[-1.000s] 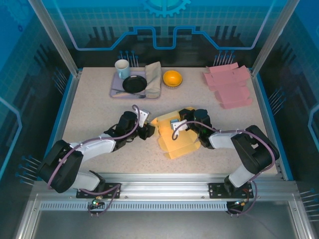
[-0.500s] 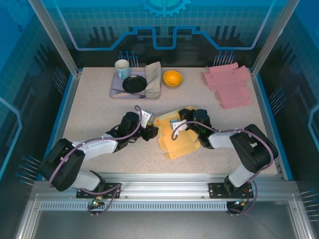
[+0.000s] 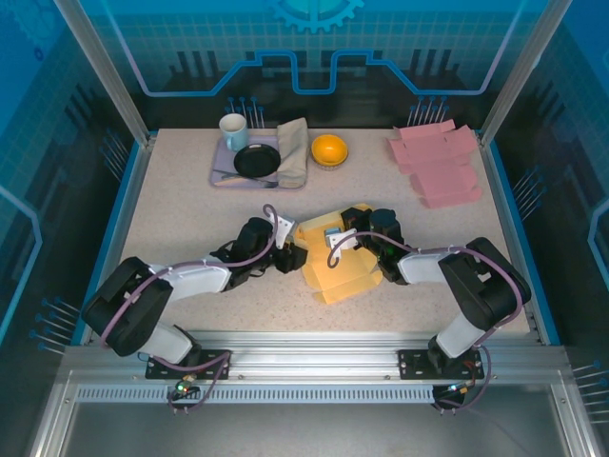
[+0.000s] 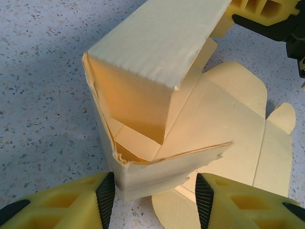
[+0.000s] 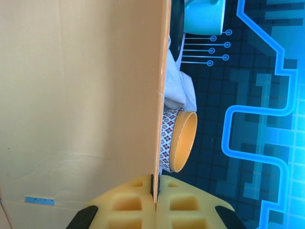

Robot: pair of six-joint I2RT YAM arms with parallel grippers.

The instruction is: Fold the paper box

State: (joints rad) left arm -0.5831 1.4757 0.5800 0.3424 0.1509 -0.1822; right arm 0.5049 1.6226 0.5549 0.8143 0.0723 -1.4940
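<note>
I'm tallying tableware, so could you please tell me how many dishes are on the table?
3: a pale mug at the tray's far left corner, a black plate on that tray, and an orange bowl right of it. The folded cloth could hide more.

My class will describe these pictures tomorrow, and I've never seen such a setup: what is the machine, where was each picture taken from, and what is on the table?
The machine is a left arm and a right arm, bolted at the near edge of the table. The wide picture comes from a fixed camera above and behind them; each close-up from a camera on one wrist. Between the arms lies a half-folded yellow paper box. The right fingers are shut on one panel of it; the left fingers stand open either side of a raised corner. At the back: a tray with a mug, black plate and cloth, an orange bowl, and flat pink boxes.
</note>
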